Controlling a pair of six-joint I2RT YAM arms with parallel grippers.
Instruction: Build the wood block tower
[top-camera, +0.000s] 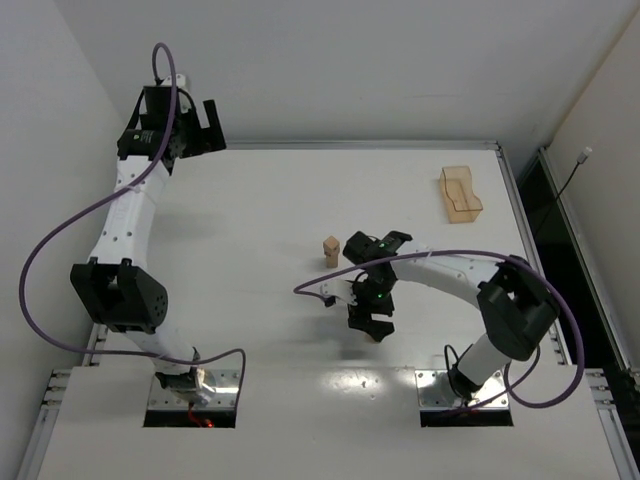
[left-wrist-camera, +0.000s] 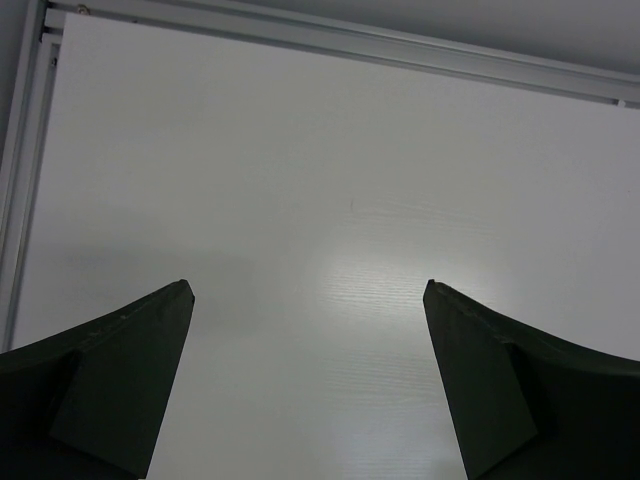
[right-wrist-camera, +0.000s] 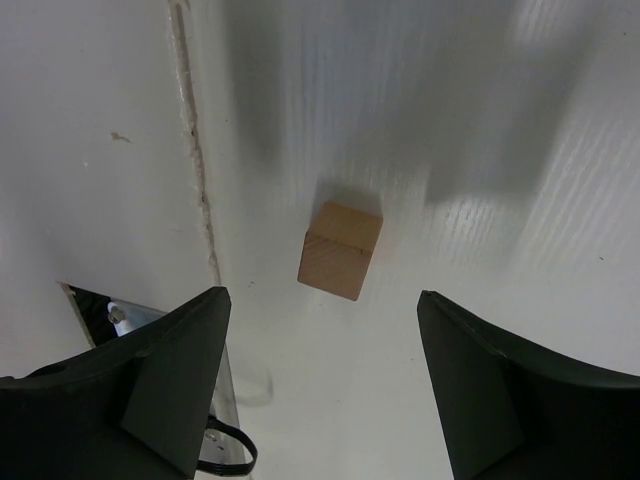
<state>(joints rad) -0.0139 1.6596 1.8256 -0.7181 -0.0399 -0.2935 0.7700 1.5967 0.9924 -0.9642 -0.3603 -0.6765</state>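
A short stack of light-brown wood cubes (top-camera: 331, 250) stands upright near the middle of the table. Another single wood cube (right-wrist-camera: 340, 250) lies on the white table just ahead of my right gripper (right-wrist-camera: 322, 300). That gripper is open, with the cube beyond its fingertips and touching neither finger. From above, my right gripper (top-camera: 370, 327) points down near the front, and only a sliver of that cube (top-camera: 377, 338) shows under it. My left gripper (top-camera: 198, 118) is far off at the back left corner. In its wrist view my left gripper (left-wrist-camera: 308, 290) is open over bare table.
A translucent amber tray (top-camera: 461, 192) lies at the back right. A metal rail (left-wrist-camera: 300, 35) borders the table's far edge near the left gripper. Near the right gripper are a seam in the table (right-wrist-camera: 195, 160) and a cut-out (right-wrist-camera: 95, 305) with a black cable (right-wrist-camera: 225, 460).
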